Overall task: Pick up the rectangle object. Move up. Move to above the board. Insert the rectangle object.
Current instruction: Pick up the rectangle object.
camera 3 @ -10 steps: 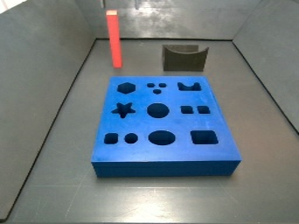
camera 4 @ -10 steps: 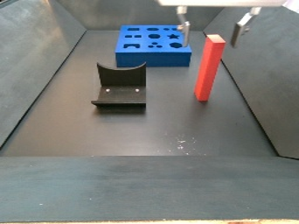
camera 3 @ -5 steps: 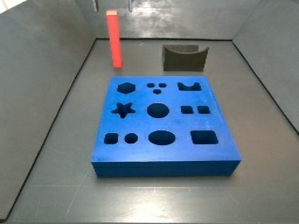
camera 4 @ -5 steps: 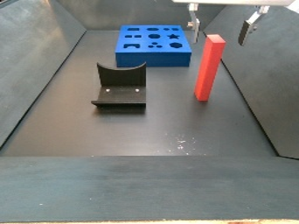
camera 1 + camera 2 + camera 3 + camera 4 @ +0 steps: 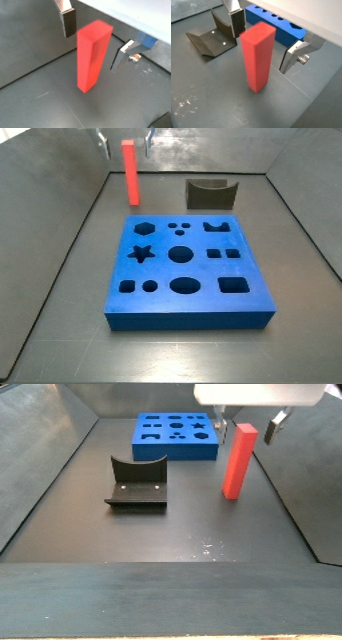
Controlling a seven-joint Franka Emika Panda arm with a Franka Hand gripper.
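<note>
**Fingers straddle the upright red bar, not yet closed**

Wrist views first. The long, slim red rectangular bar (image 5: 92,56) stands on end on the dark floor, its long axis vertical and running up toward the camera. The gripper (image 5: 97,42) sits over its upper end, one silver plate with a dark pad on each side of the bar; a clear gap shows on both sides, so the fingers (image 5: 68,22) are spread wide and hold nothing. In the other wrist picture the same red bar (image 5: 258,57) rises between the two fingers (image 5: 294,56) of the gripper (image 5: 264,40), with daylight showing only on the right flank. Behind it lie the large flat blue board with dark cut-outs (image 5: 281,27) and the dark L-shaped fixture (image 5: 212,37), both apart from the bar.

Side views. From one side the bar (image 5: 131,174) stands near the far wall, well apart from the blue board (image 5: 187,268); the gripper's fingers show at the frame's upper edge, on either side of the bar's top. From the opposite side the bar (image 5: 238,460) stands upright just beside the board's (image 5: 174,434) corner region, with the gripper (image 5: 247,426) around its top and the fixture (image 5: 138,484) off to one side.

Judgement: the bar lies directly between the fingers, along the approach axis, so a squeeze looks like the step in hand.
</note>
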